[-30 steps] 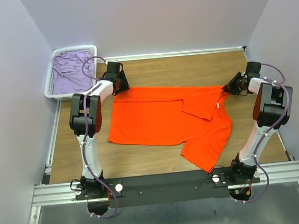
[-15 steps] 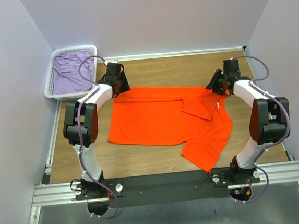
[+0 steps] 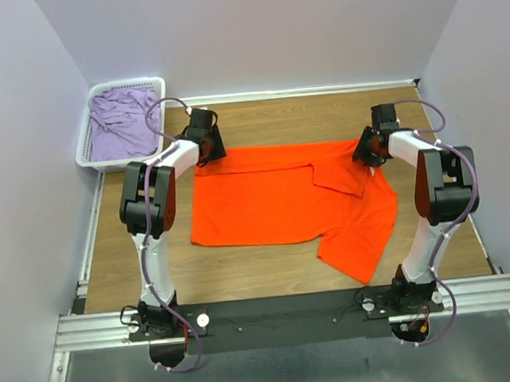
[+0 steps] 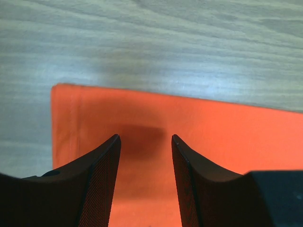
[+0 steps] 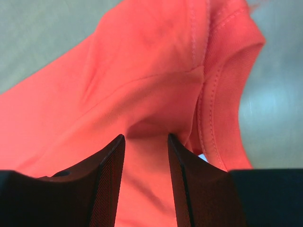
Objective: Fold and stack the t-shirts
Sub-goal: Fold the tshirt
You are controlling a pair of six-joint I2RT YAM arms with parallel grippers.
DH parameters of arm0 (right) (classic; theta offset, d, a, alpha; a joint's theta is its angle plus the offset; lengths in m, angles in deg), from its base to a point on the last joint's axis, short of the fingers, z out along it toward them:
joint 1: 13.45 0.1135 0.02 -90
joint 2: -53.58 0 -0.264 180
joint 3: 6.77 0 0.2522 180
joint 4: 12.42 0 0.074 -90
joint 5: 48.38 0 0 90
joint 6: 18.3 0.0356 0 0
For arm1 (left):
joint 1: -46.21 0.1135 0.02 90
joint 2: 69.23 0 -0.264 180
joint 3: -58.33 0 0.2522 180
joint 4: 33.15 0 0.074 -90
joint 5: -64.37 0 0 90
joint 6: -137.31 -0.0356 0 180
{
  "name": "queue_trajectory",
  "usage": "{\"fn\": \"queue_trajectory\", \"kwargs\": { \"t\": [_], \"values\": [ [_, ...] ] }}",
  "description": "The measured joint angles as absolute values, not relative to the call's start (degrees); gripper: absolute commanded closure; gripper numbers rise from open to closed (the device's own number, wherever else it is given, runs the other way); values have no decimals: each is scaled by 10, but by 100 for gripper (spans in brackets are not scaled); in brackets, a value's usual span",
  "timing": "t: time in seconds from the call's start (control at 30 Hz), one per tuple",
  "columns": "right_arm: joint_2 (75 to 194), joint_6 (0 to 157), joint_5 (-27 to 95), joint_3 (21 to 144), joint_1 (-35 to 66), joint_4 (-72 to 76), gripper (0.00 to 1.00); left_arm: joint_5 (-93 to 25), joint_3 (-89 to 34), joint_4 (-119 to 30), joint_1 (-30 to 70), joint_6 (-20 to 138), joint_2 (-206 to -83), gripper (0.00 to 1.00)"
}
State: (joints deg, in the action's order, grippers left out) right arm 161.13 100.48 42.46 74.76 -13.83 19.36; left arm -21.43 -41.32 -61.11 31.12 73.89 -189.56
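**Tees: orange t-shirt (image 3: 274, 203) spread on the table (image 3: 302, 115), lilac t-shirt (image 3: 119, 118) in the basket (image 3: 125, 83)**

The orange t-shirt lies flat across the middle of the wooden table, its hem toward the left edge and its neck toward the right edge. The far sleeve is folded in over the chest. The near sleeve juts out toward the near edge, right of centre. The lilac t-shirt sits crumpled inside the white lattice basket in the table's far left corner, well apart from the orange one.

The left gripper (image 3: 205, 146) hangs over the far left corner of the orange t-shirt, by the hem. In its wrist view the fingers (image 4: 102, 179) stand apart, with flat orange cloth and their shadow showing in the gap; nothing is pinched between them.

The right gripper (image 3: 368, 152) is at the shirt's far right end, over the neck and shoulder. Its wrist view shows the fingers (image 5: 106, 184) likewise spread, the stitched neck band curving just to their right and rumpled cloth lying below the gap. It grips nothing.
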Motion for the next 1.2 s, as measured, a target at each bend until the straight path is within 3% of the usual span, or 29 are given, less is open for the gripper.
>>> {"fn": "queue_trajectory", "kwargs": {
  "t": [0.4, 0.57, 0.83, 1.0, 1.2],
  "values": [
    [1803, 946, 429, 1009, -162, 176, 47, -214, -673, -684, 311, 751, -2054, 45],
    [1833, 937, 422, 1058, -163, 176, 39, -214, -751, -717, 312, 759, -2100, 45],
    [1784, 930, 409, 1016, -163, 202, 20, -205, -583, -717, 308, 763, -1970, 45],
    [1668, 938, 409, 929, -162, 228, 14, -200, -490, -696, 291, 763, -1870, 48],
    [1529, 942, 409, 841, -160, 255, 9, -200, -437, -697, 275, 762, -1867, 48]
  ]
}}
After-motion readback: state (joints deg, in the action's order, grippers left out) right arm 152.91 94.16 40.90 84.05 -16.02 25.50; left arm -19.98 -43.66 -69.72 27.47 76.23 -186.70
